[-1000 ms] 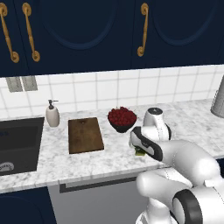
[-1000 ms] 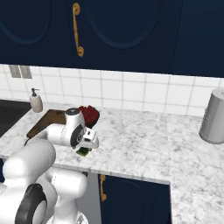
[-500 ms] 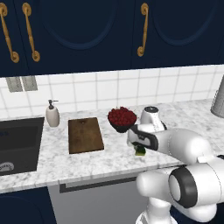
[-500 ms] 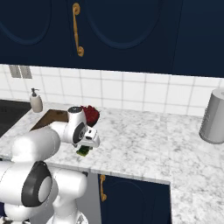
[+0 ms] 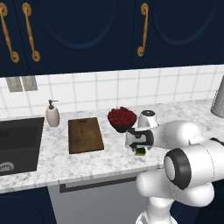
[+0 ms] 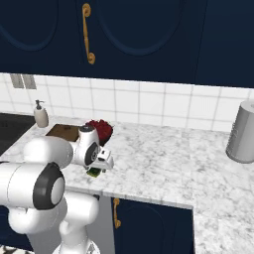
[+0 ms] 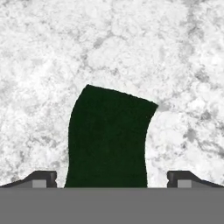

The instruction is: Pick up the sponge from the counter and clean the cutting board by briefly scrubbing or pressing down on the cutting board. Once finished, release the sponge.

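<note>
navy cabinets hang over the counter (image 5: 87, 164), where the gripper (image 5: 140, 150) sits low over the sponge (image 5: 141, 152), right of the cutting board (image 5: 85, 134). from the right, sponge (image 6: 94, 172) lies near the front edge. hand view: fingertips (image 7: 41, 178) stand wide apart, flanking the sponge's (image 7: 108, 139) green top, not visibly touching it.

base views flank counter (image 5: 100, 162); hand view overhead

Bare counter (image 7: 43, 52) around sponge (image 7: 107, 140); bowl (image 5: 121, 119) just behind.
</note>
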Controlling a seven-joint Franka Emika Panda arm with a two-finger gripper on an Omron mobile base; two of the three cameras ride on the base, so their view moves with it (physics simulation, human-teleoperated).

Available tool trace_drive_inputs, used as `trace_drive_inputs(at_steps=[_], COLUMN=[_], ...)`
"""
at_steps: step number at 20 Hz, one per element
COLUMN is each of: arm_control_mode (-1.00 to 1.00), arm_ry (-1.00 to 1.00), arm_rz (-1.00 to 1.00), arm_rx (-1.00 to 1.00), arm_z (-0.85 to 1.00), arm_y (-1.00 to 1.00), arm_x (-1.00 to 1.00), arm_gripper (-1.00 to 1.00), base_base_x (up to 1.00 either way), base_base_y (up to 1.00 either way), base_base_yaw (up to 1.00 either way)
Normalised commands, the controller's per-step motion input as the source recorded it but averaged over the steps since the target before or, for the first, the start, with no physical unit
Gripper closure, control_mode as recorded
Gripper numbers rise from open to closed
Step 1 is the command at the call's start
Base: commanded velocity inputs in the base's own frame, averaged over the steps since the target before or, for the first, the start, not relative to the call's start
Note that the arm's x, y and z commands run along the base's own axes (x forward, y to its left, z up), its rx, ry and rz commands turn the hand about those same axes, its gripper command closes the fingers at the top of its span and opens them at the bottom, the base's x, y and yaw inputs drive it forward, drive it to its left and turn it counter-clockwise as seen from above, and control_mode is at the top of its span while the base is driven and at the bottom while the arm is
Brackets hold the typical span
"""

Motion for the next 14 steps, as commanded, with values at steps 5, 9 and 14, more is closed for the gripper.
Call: trace_drive_inputs(at_steps=[5,9,14], arm_control_mode=[-1.0,-1.0,-1.0], arm_ry=[0.03,0.05,0.02], arm_rz=[0.0,0.0,0.0], arm_rx=[0.0,0.0,0.0], arm_z=[-0.25,-0.28,-0.14], arm_y=[0.02,0.01,0.04], arm_x=[0.15,0.23,0.16], arm_gripper=[-1.0,-1.0,1.0], base_base_x=[0.0,0.0,0.0], base_base_y=[0.0,0.0,0.0], base_base_yaw=[0.0,0.0,0.0])
